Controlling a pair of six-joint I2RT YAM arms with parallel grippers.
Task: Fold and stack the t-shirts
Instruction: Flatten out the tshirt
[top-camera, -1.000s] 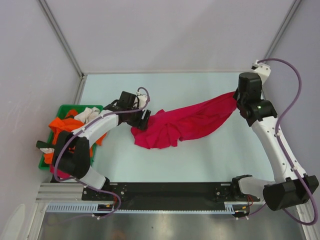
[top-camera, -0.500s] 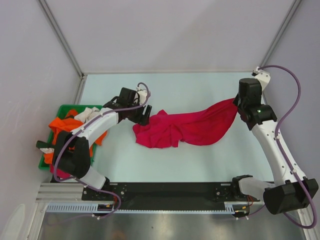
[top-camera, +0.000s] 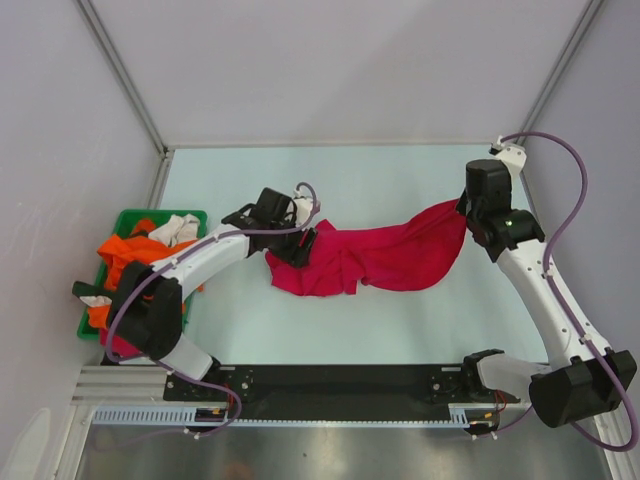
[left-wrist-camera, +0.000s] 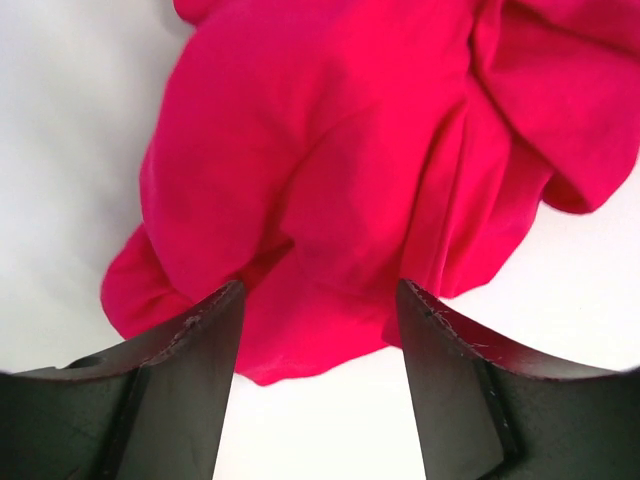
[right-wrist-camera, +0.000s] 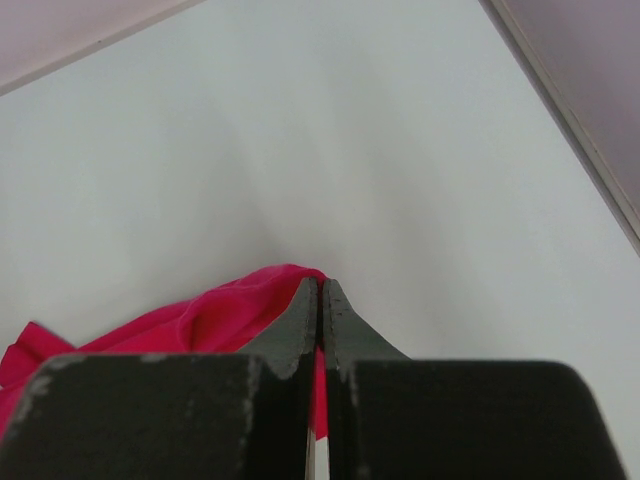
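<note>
1. Crumpled crimson cotton t-shirt (top-camera: 375, 255). Lies mid-desk, bunched into a heap at its left end, with its right end drawn up off the pale blue-green desk (top-camera: 400, 310). Unfolded.
2. Right fingers (right-wrist-camera: 300, 330). Pressed together on a thin edge of the crimson shirt, holding that corner raised.
3. Left fingers (left-wrist-camera: 195, 390). Spread wide over the bunched left end, gripping nothing. Whether they touch the cloth cannot be told.
4. Green plastic crate (top-camera: 125, 216). Stands at the desk's left edge. Contains a heaped orange garment (top-camera: 125, 250) and a white garment (top-camera: 180, 228), both unfolded.
5. Progress, as judged: early. No fold made and no stack begun anywhere in view. Outstanding: spread the crimson shirt flat, fold it, set it down, then repeat for the crate's contents.
</note>
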